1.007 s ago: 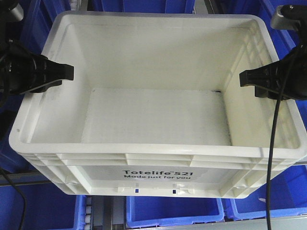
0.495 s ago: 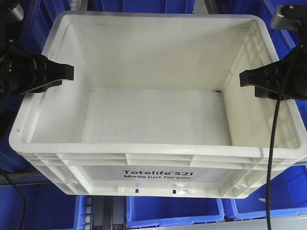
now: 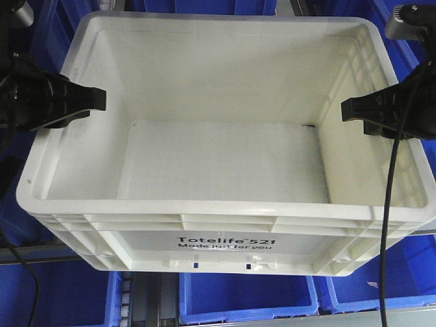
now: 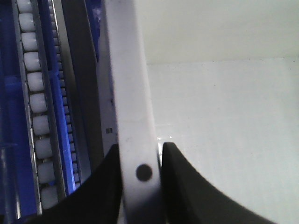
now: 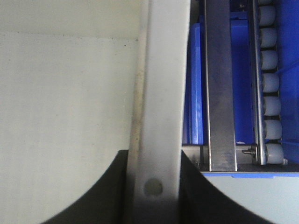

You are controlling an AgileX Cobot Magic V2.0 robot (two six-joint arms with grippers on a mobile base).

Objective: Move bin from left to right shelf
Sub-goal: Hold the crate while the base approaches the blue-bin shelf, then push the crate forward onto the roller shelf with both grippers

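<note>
White bin (image 3: 225,228) filled most of the front view, open top facing the camera, near wall low in frame. It sat centred between the two arms, above blue bins (image 3: 245,296) and a grey shelf rail (image 3: 30,253). Could not tell whether its base rested on anything.

Roller track (image 4: 35,102) ran beside the bin's left wall in the left wrist view. A second roller track (image 5: 268,84) and a metal rail (image 5: 219,93) ran along the right wall in the right wrist view, blue plastic between rail and bin.

Left gripper (image 3: 85,102) was clamped across the left rim (image 4: 133,93), one black finger (image 4: 110,186) outside the wall and the other inside, both pressed against the rim, narrow gap only as wide as the rim. Right gripper (image 3: 354,112) was the same on the right rim (image 5: 163,93): fingers either side, closed onto it, touching.

Black cable (image 3: 390,204) hung from the right arm across the bin's right wall.

Black print (image 3: 223,243) "Totelife 521" sat on the near wall, second line blurred. Small round mark (image 4: 143,172) on the left rim lay between the left fingers; a paler mark (image 5: 153,187) lay between the right fingers.
</note>
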